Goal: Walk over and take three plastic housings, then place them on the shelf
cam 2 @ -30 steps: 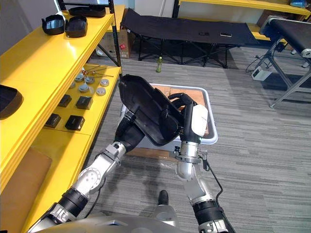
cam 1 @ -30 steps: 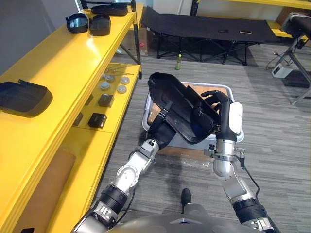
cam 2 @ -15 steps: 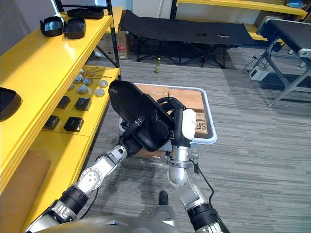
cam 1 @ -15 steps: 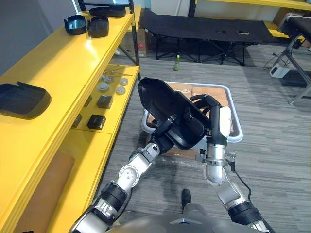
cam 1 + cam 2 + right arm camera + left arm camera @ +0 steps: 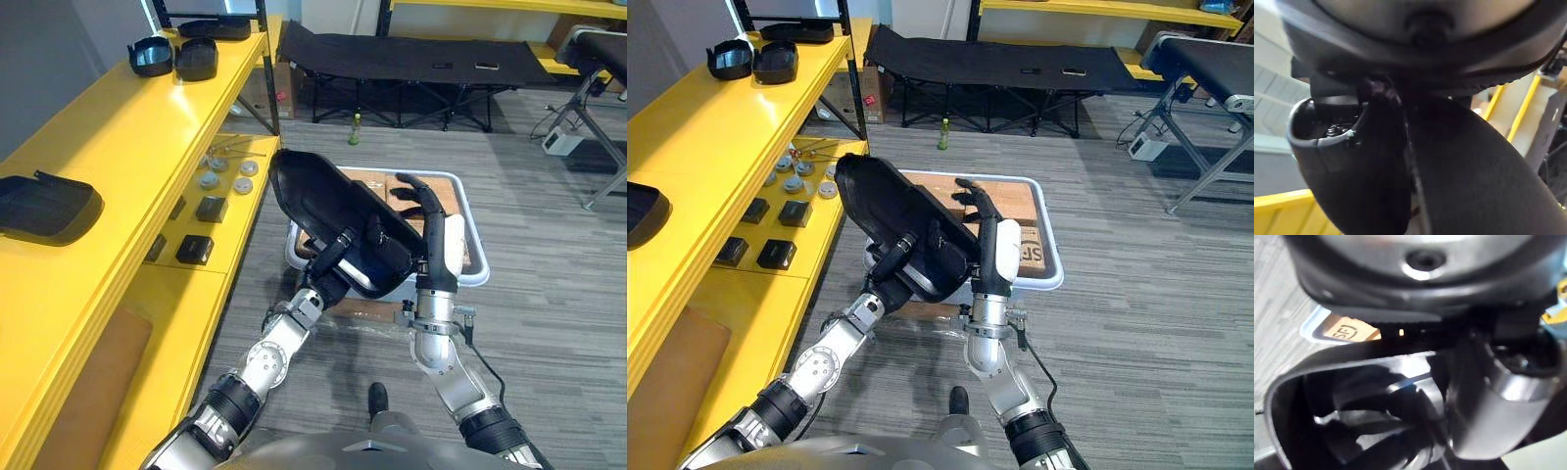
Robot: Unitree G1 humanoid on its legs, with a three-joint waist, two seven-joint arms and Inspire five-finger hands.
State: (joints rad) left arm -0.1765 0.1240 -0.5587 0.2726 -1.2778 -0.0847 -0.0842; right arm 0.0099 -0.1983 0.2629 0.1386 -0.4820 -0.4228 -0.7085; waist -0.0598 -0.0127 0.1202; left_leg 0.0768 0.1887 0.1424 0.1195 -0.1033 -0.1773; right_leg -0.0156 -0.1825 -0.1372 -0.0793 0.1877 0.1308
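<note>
a black housing (image 5: 318, 196) is gripped by the left hand (image 5: 333, 262) over the crate (image 5: 474, 245); the right hand (image 5: 433, 240) is held with bent fingers (image 5: 419, 196) beside it. carrying to the shelf (image 5: 118, 137) seems called for.

a grey wood-grain plank floor (image 5: 558, 313) stretches across a workshop room. along its left side stands a yellow shelving unit (image 5: 127, 137) on black steel uprights (image 5: 270, 78), its top deck catching a pale glare, with a lower deck (image 5: 240, 220) beneath and a brown board (image 5: 88, 392) lying at the near end. a plain grey wall (image 5: 59, 59) rises behind it. at the far side a black folding cot (image 5: 411, 54) sits low on crossed legs, a green bottle (image 5: 355, 127) on the floor before it. a yellow beam (image 5: 490, 5) crosses above. to the right stand a grey metal stand (image 5: 605, 147) and a small white box (image 5: 555, 143).
</note>
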